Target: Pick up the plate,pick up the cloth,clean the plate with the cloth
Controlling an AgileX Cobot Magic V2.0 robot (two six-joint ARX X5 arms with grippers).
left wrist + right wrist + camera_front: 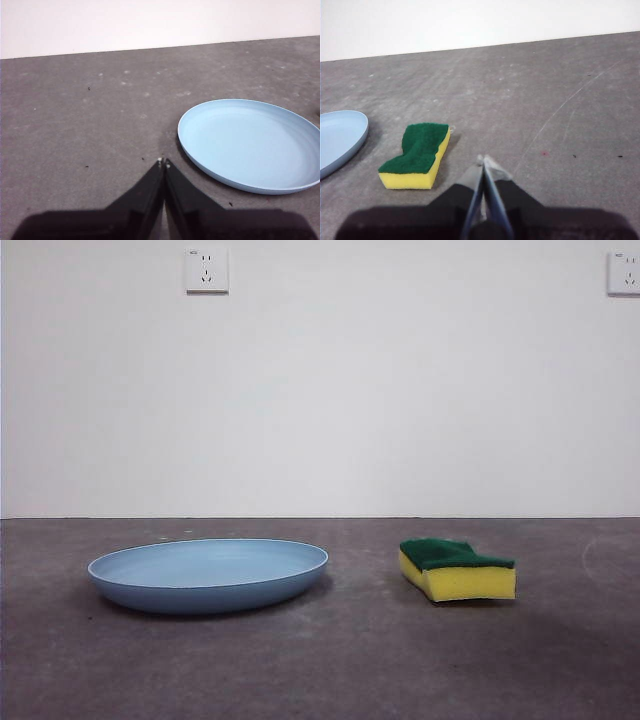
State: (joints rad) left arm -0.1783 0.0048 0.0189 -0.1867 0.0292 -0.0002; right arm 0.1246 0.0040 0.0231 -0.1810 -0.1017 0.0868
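While both arms hang above the grey table (pixel 330 670), neither shows in the front view, which takes in only the table, the white wall (pixel 330 390) behind it and two wall sockets (pixel 206 270) high up. The plate (pixel 208 575), light blue, wide and shallow with a low rim, lies flat on the table, right side up and with nothing in it. The sponge (pixel 457 569) lies on the table near the plate but clear of it, with bare table between the two; its dark green scouring layer faces up over the yellow body, and its long sides are wavy. In the left wrist view the left gripper (pixel 163 162) has its two black jaws pressed together at the tips, holding nothing, and it sits over bare table just beside the rim of the plate (pixel 252 145) without touching it. In the right wrist view the right gripper (pixel 485 160) likewise has its jaws drawn together with only a thin slit between them and nothing caught there; it hovers over bare table just beside the sponge (pixel 417 155), not in contact with it. The same view catches an edge of the plate (pixel 340 137) on the far side of the sponge. The table surface is scuffed and speckled, with a faint pale scratch running across it in the right wrist view.
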